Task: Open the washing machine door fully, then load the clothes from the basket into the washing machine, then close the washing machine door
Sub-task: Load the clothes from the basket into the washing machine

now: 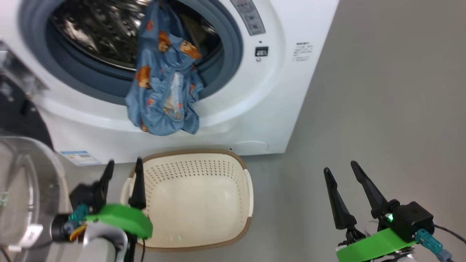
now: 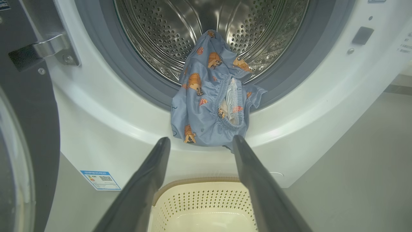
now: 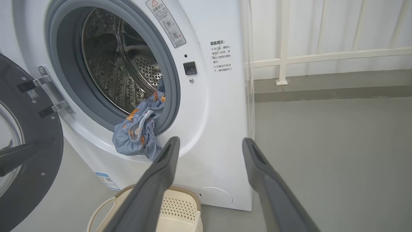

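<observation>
Gaping wide, empty: left end effector (image 1: 125, 161), right end effector (image 1: 339, 166).

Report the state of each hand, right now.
Left hand: open, holding nothing.
Right hand: open, holding nothing.

clothes (image 1: 164, 94): blue, orange animal print | basket (image 1: 196, 167): cream, perforated, brown rim | washing machine (image 1: 291, 91): white
</observation>
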Robot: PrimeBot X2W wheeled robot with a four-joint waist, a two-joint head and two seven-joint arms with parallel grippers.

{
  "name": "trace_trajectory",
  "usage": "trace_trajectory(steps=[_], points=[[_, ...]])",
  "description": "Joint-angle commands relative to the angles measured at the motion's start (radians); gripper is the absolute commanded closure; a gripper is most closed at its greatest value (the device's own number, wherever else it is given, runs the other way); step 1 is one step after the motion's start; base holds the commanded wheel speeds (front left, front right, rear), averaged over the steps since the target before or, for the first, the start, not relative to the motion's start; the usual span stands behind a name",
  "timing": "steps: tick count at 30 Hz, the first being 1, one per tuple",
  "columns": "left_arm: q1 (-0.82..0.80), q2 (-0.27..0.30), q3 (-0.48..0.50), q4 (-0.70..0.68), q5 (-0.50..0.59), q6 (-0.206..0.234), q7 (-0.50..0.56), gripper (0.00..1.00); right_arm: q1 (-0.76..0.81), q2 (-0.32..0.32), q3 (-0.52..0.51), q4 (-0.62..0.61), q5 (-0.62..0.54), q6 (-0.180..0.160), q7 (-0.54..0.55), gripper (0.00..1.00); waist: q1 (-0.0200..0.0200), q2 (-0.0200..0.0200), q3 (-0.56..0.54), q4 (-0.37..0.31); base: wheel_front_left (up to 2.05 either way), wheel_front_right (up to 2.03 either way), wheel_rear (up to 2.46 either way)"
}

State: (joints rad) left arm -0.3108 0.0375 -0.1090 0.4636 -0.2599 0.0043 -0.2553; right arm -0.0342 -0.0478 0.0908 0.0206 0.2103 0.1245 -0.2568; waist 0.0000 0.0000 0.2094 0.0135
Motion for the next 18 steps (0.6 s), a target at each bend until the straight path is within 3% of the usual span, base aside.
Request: trace_trajectory(steps=[1,18], points=[[0.010,0.015,0.028,-0.031,-0.002,0.005,-0.006,0.00,0.004,-0.002,0.024,-0.023,-0.008,0.006,-0.005,0.00,0.0000,0.0000,-0.034,0.030,0.00,0.00,0.00],[0.306,0.013,0.016,-0.248,-0.056,0.070,-0.006,0.00,0.102,-0.019,0.000,-0.024,-0.002,0.006,-0.005,0.00,0.0000,0.0000,-0.167,0.043,0.00,0.00,0.00]])
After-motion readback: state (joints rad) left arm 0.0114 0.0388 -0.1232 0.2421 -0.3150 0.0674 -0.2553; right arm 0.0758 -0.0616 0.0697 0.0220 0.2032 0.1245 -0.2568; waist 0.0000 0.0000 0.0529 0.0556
